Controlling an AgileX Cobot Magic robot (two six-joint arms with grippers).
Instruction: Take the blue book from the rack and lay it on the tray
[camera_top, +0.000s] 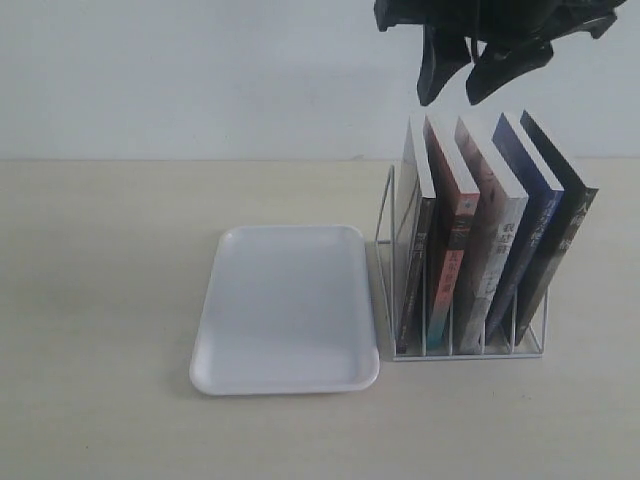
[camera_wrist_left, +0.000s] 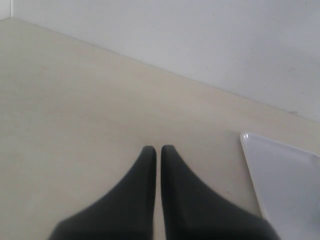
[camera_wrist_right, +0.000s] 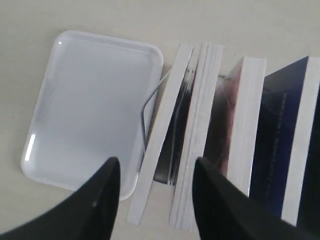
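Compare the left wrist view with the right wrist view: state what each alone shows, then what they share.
Only the left wrist view shows the left tool, shut with its tips nearly touching, and the wall behind the table. Only the right wrist view shows the right tool, open, above the rack and its books, among them the blue book. Both show the pale table and the white tray: just one corner in the left wrist view, the whole tray in the right.
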